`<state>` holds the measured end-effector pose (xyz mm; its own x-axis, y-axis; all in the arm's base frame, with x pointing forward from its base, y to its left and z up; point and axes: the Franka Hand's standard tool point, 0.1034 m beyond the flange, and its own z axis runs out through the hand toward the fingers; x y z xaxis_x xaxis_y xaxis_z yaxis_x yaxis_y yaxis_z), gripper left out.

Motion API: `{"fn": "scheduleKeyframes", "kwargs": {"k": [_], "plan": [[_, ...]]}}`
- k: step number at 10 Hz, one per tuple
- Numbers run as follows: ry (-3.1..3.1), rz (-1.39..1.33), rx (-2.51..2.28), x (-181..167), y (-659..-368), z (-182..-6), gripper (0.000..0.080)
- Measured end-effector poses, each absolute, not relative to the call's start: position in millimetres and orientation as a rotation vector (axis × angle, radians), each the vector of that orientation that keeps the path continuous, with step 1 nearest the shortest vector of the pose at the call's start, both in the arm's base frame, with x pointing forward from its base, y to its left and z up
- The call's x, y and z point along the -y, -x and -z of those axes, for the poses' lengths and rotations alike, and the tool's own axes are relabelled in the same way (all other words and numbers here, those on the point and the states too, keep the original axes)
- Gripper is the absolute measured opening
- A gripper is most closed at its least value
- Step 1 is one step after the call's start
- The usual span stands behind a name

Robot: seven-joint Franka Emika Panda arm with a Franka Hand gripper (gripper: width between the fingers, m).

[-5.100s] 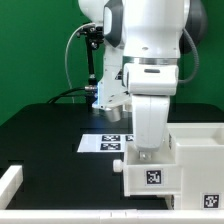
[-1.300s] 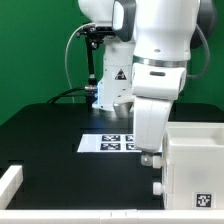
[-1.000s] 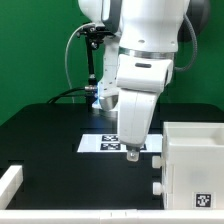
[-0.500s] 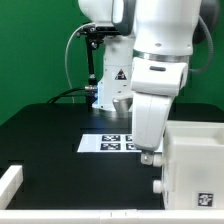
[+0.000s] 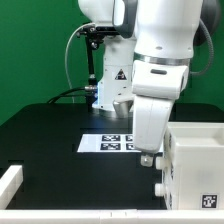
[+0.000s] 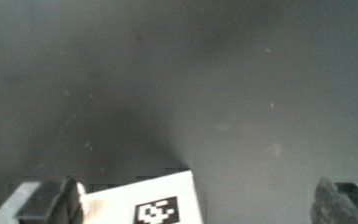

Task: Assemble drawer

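While the glossy white drawer casing (image 5: 195,165) is set at the exterior view's lower right on the black tabletop (image 5: 55,135), its top rim is seen open and hollow, and a small black-and-white tag (image 5: 207,173) is carried on its front face. Small round knobs are seen on the casing's side toward the exterior view's left. A white corner with a tag (image 6: 144,202) is caught in the wrist view, low between the two fingers; which drawer part it belongs to cannot be told from that view.

The pincer (image 5: 148,157) is hung low, just beside the casing's side toward the exterior view's left; whether it is touching cannot be told. In the wrist view both dark fingertips (image 6: 41,203) are seen far apart at the frame's edges, so the jaws are spread wide and nothing is gripped between them.

The marker board (image 5: 112,142) is laid flat on the tabletop behind the pincer, partly hidden by the white arm (image 5: 160,70). A long thin white bar (image 5: 10,184) is seen at the exterior view's lower left corner, well apart from the casing. A green backdrop (image 5: 35,50) is seen behind the rig.
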<state>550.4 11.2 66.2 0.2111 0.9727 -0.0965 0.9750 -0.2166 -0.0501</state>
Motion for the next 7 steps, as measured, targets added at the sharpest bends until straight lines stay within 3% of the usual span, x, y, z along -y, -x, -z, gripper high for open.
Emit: {"fn": "scheduleKeyframes", "kwargs": {"k": [4,7], "plan": [[-2.393,0.165,-1.964,30,-548,-83.6,0.0649],[-2.400,0.170,-1.957,33,-545,-81.6,0.0649]]}}
